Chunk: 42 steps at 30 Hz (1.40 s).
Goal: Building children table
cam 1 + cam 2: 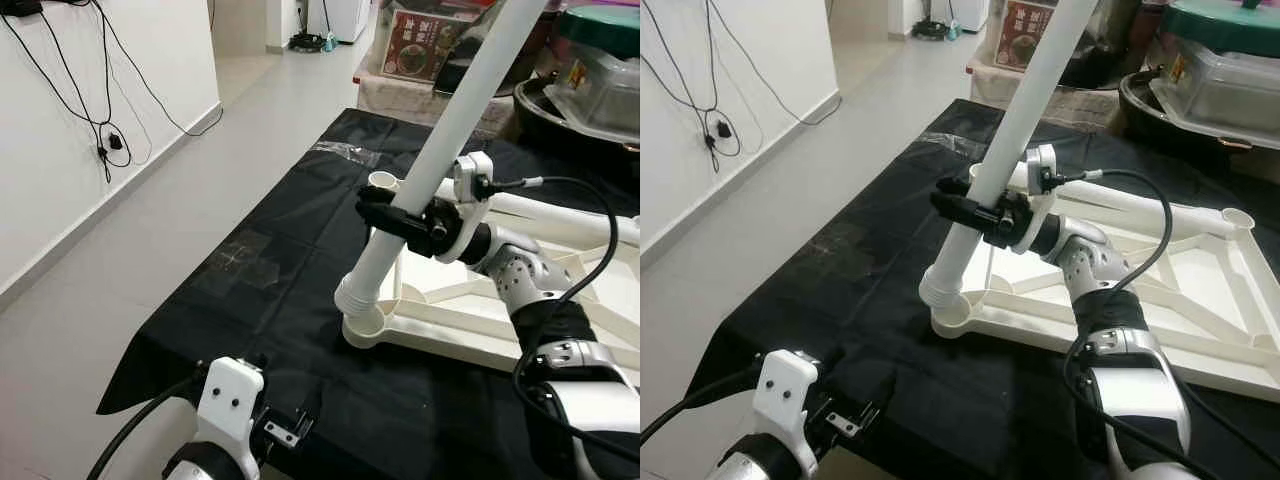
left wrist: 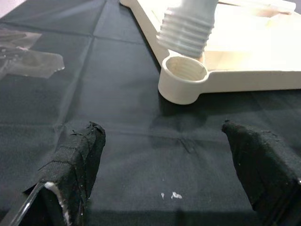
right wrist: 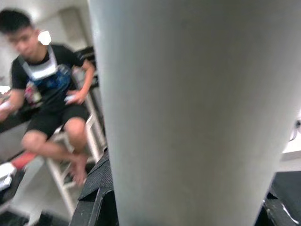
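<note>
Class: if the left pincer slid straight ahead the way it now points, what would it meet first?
Probably the round cream plastic corner socket of the upturned tabletop, just past a stretch of black cloth; the white threaded leg end hovers above it. Depth is uncertain.

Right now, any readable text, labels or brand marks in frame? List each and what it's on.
None can be read.
Red-and-brown printed box behind the black mat: it carries print and a round picture, too small and blurred to read.
Small label on the clear lidded container: a mark shows, illegible.
White table leg in the right pincer, and the upturned white tabletop: no markings visible.
</note>
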Available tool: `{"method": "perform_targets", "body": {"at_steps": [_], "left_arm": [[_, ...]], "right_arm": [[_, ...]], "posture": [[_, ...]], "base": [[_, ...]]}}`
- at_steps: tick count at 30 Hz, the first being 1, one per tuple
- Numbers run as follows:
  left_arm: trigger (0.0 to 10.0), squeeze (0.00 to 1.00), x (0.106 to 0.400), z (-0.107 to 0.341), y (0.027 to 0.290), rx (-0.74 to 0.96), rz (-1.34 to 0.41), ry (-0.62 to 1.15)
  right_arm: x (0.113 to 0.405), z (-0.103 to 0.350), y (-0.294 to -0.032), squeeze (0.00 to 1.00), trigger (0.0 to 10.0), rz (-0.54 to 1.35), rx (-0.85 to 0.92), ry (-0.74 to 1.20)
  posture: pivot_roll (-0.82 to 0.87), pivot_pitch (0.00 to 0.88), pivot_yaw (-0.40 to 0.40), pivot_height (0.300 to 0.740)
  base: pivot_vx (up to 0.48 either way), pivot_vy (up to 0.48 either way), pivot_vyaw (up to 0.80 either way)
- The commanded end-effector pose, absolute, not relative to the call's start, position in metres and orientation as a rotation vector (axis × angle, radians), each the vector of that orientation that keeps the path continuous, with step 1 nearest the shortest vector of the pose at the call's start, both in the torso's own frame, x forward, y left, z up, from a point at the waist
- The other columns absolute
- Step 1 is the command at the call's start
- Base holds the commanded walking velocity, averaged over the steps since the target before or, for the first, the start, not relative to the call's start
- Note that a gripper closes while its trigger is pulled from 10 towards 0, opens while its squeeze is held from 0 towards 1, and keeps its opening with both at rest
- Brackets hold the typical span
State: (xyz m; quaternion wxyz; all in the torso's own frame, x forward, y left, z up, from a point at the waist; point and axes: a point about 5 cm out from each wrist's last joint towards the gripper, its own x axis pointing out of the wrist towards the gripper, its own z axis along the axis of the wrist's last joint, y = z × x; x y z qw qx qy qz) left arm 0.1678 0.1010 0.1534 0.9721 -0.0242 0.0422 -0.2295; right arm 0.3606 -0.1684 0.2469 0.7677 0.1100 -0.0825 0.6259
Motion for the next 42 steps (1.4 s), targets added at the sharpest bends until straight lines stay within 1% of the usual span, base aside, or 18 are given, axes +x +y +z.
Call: {"method": "perform_targets", "body": {"at_steps": [1,6,13,22,33,37,39,42], "left_arm": [[10.0,0.00,0.164,0.154,0.100,-0.045,-0.478,0.099],[10.0,0.00,0.162,0.155,0.100,-0.039,-0.476,0.104],[10.0,0.00,0.161,0.156,0.102,-0.035,-0.470,0.110],[10.0,0.00,0.160,0.157,0.103,-0.029,-0.470,0.120],[10.0,0.00,0.160,0.157,0.103,-0.024,-0.470,0.127],[10.0,0.00,0.160,0.157,0.102,-0.023,-0.469,0.128],[10.0,0.00,0.160,0.157,0.102,-0.023,-0.469,0.128],[10.0,0.00,0.161,0.157,0.102,-0.023,-0.470,0.126]], "right_arm": [[0.359,0.248,-0.168,0.00,10.0,1.394,0.191,-0.180],[0.357,0.244,-0.161,0.00,10.0,1.476,0.152,-0.154],[0.358,0.240,-0.157,0.00,10.0,1.489,0.118,-0.142],[0.363,0.240,-0.155,0.00,10.0,1.452,0.021,-0.148],[0.358,0.233,-0.150,0.00,10.0,1.558,-0.111,-0.088],[0.355,0.231,-0.141,0.00,10.0,1.606,-0.178,-0.071],[0.355,0.231,-0.141,0.00,10.0,1.606,-0.178,-0.071],[0.354,0.231,-0.132,0.00,10.0,1.638,-0.207,-0.071]], "posture": [[0.24,0.183,-0.070,0.740],[0.26,0.201,-0.072,0.740],[0.26,0.213,-0.070,0.740],[0.27,0.224,-0.062,0.740],[0.26,0.226,-0.065,0.740],[0.26,0.225,-0.066,0.740],[0.26,0.225,-0.066,0.740],[0.25,0.225,-0.069,0.740]], "base": [[0.000,0.000,0.00],[0.000,0.000,0.00],[0.000,0.000,0.00],[0.000,0.000,0.00],[0.000,0.000,0.00],[0.000,0.000,0.00],[0.000,0.000,0.00],[0.000,0.000,0.00]]}}
